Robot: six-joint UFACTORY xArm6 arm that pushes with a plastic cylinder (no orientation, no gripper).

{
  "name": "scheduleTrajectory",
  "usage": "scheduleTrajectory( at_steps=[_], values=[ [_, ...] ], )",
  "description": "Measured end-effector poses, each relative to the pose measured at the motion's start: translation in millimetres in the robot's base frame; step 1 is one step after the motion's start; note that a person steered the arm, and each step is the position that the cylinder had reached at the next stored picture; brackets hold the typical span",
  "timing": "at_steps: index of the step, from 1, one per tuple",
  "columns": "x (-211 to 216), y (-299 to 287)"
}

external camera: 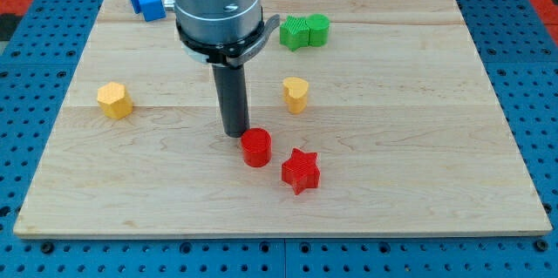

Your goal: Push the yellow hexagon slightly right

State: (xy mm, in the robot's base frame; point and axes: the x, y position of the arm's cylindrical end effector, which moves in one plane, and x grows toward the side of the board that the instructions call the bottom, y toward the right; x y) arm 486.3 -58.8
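Note:
The yellow hexagon sits at the view's left side of the wooden board. My tip rests on the board near the middle, well to the right of the hexagon and just up-left of a red cylinder, close to touching it. A yellow heart-shaped block stands to the tip's upper right.
A red star lies lower right of the red cylinder. Two blue blocks sit at the top left, just left of the arm. Two green blocks sit at the top, right of the arm. Blue pegboard surrounds the board.

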Motion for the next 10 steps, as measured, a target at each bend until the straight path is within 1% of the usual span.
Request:
scheduleTrajectory(
  at_steps=[1,2,3,4,5,6,7,8,9,10],
  values=[
    [13.5,17.0],
    [25.8,17.0],
    [26.3,-8.2],
    [26.3,-73.9],
    [14.7,-145.6],
    [-23.4,-201.7],
    [-44.7,-213.5],
    [-48.4,-174.0],
    [-58.9,-145.1],
    [-60.7,-122.1]
  ],
)
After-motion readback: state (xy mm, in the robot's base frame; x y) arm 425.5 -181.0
